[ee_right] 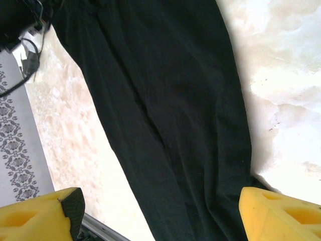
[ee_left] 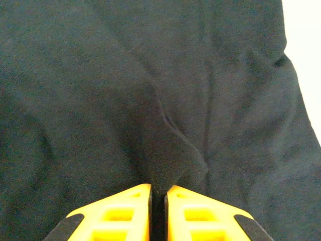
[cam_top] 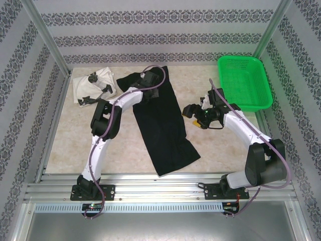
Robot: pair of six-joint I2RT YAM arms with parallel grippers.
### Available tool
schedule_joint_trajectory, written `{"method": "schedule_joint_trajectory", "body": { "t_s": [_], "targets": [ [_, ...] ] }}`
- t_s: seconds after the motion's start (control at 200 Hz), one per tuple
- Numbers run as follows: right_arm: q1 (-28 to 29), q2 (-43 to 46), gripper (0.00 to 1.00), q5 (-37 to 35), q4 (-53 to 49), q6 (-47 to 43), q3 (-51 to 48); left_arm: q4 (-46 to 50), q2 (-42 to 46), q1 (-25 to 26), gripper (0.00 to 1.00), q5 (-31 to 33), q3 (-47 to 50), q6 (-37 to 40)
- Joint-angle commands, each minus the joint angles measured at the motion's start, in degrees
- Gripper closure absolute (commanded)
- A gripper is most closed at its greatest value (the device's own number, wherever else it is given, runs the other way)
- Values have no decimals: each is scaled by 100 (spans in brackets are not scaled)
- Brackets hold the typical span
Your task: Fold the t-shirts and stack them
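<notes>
- Top view: black t-shirt (cam_top: 163,125) stretches from the counter's (cam_top: 70,145) far edge to its near edge, white t-shirt (cam_top: 93,86) roughly folded in the far left corner; left gripper (cam_top: 149,80) at the black one's far end.
- Left wrist: its fingers (ee_left: 120,216) pinch a thin black ridge, unseen from above; it may slip.
- Right wrist: right gripper (ee_right: 160,201) spread, empty, over black cloth.

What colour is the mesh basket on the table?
The basket is bright green, seen best in the top external view.
</notes>
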State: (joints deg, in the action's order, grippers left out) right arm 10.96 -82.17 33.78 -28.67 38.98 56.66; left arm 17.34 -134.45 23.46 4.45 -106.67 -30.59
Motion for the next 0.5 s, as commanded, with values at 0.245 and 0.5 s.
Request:
{"method": "schedule_joint_trajectory", "body": {
  "t_s": [0.245,0.5],
  "targets": [
    [-54,-153,19,111,200,13,-84,-2766,1099,-370,82,-199,2595,-2038],
    [-46,-235,19,127,243,30,-86,-3901,1543,-360,61,-123,3540,-2665]
  ]
}}
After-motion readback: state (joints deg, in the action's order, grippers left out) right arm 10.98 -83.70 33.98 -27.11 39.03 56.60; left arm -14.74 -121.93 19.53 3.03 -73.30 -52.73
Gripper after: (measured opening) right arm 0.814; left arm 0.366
